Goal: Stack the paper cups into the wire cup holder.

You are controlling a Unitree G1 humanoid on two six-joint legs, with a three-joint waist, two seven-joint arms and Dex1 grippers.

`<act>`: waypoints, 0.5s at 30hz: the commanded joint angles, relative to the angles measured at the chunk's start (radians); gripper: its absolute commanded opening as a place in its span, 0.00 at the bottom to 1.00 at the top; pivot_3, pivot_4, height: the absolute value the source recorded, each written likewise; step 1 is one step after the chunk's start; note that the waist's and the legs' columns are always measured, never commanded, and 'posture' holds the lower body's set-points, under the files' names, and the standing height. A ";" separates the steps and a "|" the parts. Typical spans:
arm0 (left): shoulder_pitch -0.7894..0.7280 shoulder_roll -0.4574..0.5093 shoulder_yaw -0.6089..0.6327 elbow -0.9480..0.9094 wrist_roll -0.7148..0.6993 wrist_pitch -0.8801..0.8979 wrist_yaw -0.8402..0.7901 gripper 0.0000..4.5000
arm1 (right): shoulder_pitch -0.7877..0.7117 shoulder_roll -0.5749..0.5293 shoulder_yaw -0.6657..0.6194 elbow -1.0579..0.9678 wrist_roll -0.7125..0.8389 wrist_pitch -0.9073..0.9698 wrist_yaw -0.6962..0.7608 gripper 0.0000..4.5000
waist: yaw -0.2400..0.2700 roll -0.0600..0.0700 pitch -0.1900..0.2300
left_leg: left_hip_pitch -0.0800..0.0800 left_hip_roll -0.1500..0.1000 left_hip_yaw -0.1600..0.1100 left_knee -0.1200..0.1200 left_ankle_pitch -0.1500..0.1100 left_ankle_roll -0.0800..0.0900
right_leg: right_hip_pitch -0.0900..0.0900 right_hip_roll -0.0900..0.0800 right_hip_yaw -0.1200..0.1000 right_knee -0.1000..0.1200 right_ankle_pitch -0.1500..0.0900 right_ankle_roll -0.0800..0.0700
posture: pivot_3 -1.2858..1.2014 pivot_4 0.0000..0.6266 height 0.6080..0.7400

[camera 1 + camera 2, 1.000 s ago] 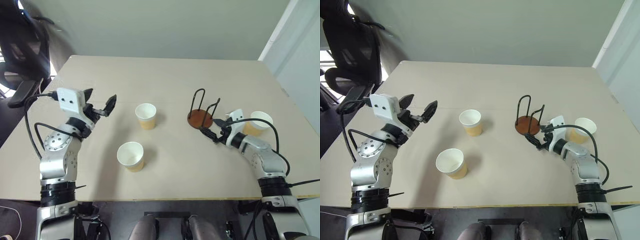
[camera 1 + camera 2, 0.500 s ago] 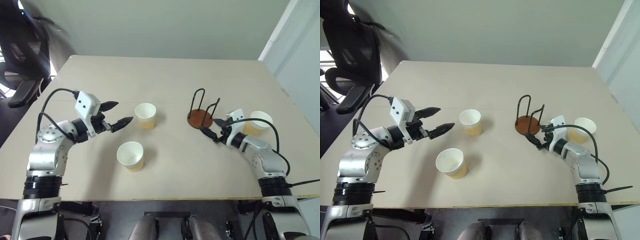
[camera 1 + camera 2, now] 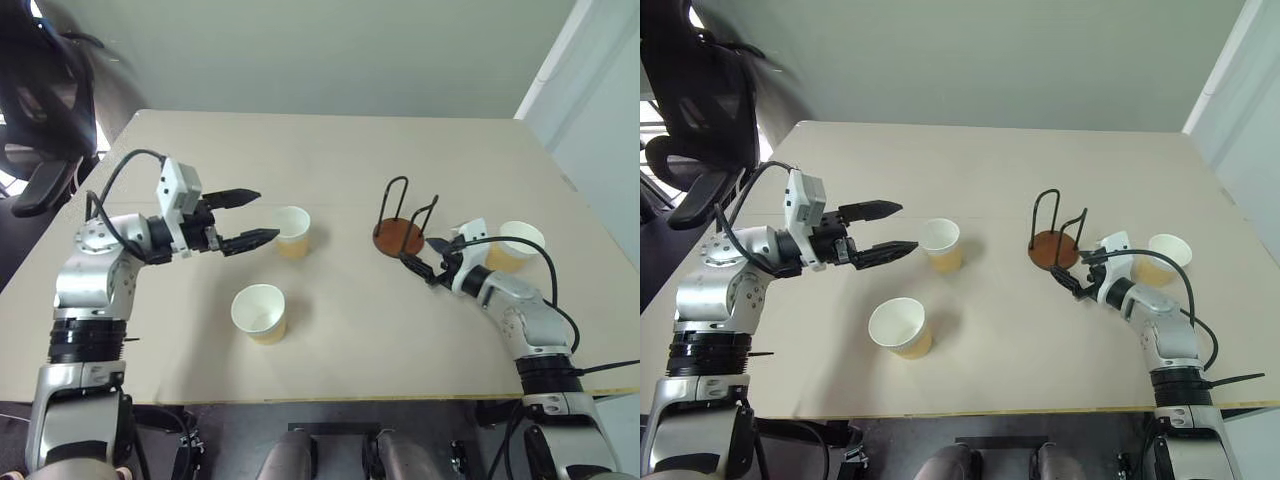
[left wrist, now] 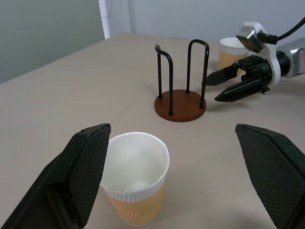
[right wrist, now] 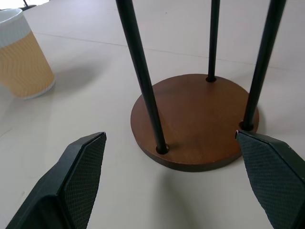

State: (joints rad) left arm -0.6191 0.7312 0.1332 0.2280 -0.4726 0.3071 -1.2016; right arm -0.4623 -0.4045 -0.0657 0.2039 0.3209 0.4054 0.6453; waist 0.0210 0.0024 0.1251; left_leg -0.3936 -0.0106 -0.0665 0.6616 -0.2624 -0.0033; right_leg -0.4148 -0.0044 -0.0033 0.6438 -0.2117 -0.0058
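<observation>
Three paper cups stand upright on the tan table (image 3: 330, 150): one mid-table (image 3: 293, 231), one nearer the front (image 3: 260, 312), one at the right (image 3: 515, 245) behind my right forearm. The wire cup holder (image 3: 400, 235) stands empty right of centre, its brown base (image 5: 195, 119) and black wires upright. My left gripper (image 3: 262, 217) is open and level, pointing at the mid-table cup (image 4: 136, 183) from its left, tips just short of it. My right gripper (image 3: 420, 255) is open, low over the table, its tips beside the holder's base.
A black office chair (image 3: 40, 90) stands off the table's far left corner. The table's right edge runs close to a white wall panel (image 3: 600, 120). Bare tabletop lies behind the cups and between the front cup and the holder.
My left gripper swung round to the right and now points level at the mid-table cup, closer to it. The right arm, the cups and the holder have not moved.
</observation>
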 commanded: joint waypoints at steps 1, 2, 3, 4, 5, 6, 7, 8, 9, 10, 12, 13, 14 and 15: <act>-0.010 0.006 0.006 -0.015 -0.002 -0.005 -0.005 1.00 | -0.024 0.004 -0.025 -0.054 0.023 0.006 -0.008 0.99 | 0.000 0.000 0.000 | 0.000 0.000 0.000 0.000 0.000 0.001 | 0.000 0.000 0.000 0.000 0.000 0.000 | 0.52 0.24 1.00; -0.008 0.005 0.006 -0.016 -0.001 -0.005 -0.005 1.00 | -0.025 0.006 -0.023 -0.058 0.024 0.009 -0.006 0.99 | 0.000 0.000 0.000 | 0.000 0.000 0.000 0.000 0.001 0.001 | 0.000 0.000 0.000 0.000 0.000 0.000 | 0.52 0.24 1.00; -0.007 0.006 0.007 -0.016 -0.001 -0.005 -0.005 1.00 | -0.028 0.008 -0.021 -0.062 0.025 0.012 -0.006 0.99 | 0.000 0.000 0.000 | 0.000 0.000 0.000 0.000 0.001 0.001 | 0.000 0.000 0.000 0.000 0.000 0.000 | 0.52 0.24 1.00; -0.005 0.006 0.007 -0.016 0.000 -0.005 -0.005 1.00 | -0.034 0.010 -0.021 -0.063 0.025 0.014 -0.006 0.99 | 0.000 0.000 0.000 | 0.000 0.000 0.000 0.000 0.001 0.001 | 0.000 0.000 0.000 0.000 0.000 0.000 | 0.52 0.24 1.00; -0.004 0.008 0.007 -0.016 0.000 -0.005 -0.005 1.00 | -0.039 0.013 -0.022 -0.063 0.025 0.016 -0.008 0.99 | 0.000 0.000 0.000 | 0.000 0.000 0.000 0.000 0.001 0.001 | 0.000 0.000 0.000 0.000 0.000 0.000 | 0.52 0.24 1.00; -0.002 0.009 0.008 -0.018 0.000 -0.005 -0.006 1.00 | -0.043 0.015 -0.024 -0.062 0.025 0.017 -0.009 0.99 | 0.000 0.000 0.000 | 0.000 0.000 0.000 0.000 0.001 0.001 | 0.000 0.000 0.000 0.000 0.000 0.000 | 0.52 0.24 1.00; 0.001 0.010 0.009 -0.019 0.000 -0.005 -0.005 1.00 | -0.047 0.018 -0.026 -0.061 0.026 0.018 -0.011 0.99 | 0.000 0.000 0.000 | 0.000 0.000 0.000 0.000 0.001 0.001 | 0.000 0.000 0.000 0.000 0.000 0.000 | 0.52 0.24 1.00; 0.003 0.011 0.010 -0.020 0.002 -0.007 -0.004 1.00 | -0.050 0.021 -0.026 -0.060 0.027 0.019 -0.013 0.99 | 0.000 0.000 0.000 | 0.000 0.000 0.000 0.000 0.001 0.001 | 0.000 0.000 0.000 0.000 0.000 0.000 | 0.52 0.24 1.00; 0.006 0.014 0.011 -0.021 0.002 -0.006 -0.005 1.00 | -0.052 0.025 -0.024 -0.061 0.028 0.019 -0.014 0.99 | 0.000 0.000 0.000 | 0.000 0.000 0.000 0.000 0.001 0.001 | 0.000 0.000 0.000 0.000 0.000 0.000 | 0.52 0.24 1.00; 0.008 0.017 0.012 -0.021 0.002 -0.005 -0.007 1.00 | -0.053 0.029 -0.022 -0.062 0.029 0.020 -0.016 0.99 | 0.000 0.000 0.000 | 0.000 0.000 0.000 0.000 0.001 0.001 | 0.000 0.000 0.000 0.000 0.000 0.000 | 0.52 0.24 1.00; 0.010 0.021 0.016 -0.019 0.001 -0.003 -0.005 1.00 | -0.056 0.038 -0.015 -0.064 0.029 0.020 -0.018 0.99 | 0.000 0.000 0.000 | 0.000 0.000 0.000 0.000 0.001 0.002 | 0.000 0.000 0.000 0.000 0.000 0.000 | 0.52 0.24 1.00; 0.008 0.023 0.019 -0.018 0.000 -0.001 -0.002 1.00 | -0.058 0.042 -0.014 -0.064 0.028 0.020 -0.019 0.99 | 0.000 0.000 0.000 | 0.000 0.000 0.000 0.000 0.001 0.002 | 0.000 0.001 0.000 0.000 0.000 0.000 | 0.52 0.24 1.00; 0.006 0.024 0.021 -0.017 0.000 0.000 0.000 1.00 | -0.061 0.046 -0.013 -0.063 0.027 0.021 -0.019 0.99 | 0.001 0.000 0.000 | -0.001 0.000 0.000 0.000 0.001 0.002 | 0.000 0.001 0.000 0.000 0.000 0.000 | 0.52 0.24 1.00; 0.006 0.024 0.021 -0.017 -0.001 0.001 0.001 1.00 | -0.063 0.050 -0.013 -0.062 0.026 0.021 -0.019 0.99 | 0.002 0.000 0.000 | -0.001 0.000 0.000 0.000 0.001 0.002 | -0.001 0.001 0.000 0.000 0.000 0.000 | 0.52 0.24 1.00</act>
State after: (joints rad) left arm -0.6045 0.7377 0.1342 0.2277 -0.4711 0.3080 -1.1992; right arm -0.5025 -0.3548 -0.0651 0.1831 0.3309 0.4304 0.6340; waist 0.0225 0.0024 0.1252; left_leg -0.3948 -0.0101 -0.0665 0.6617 -0.2614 -0.0014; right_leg -0.4156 -0.0038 -0.0033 0.6432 -0.2117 -0.0058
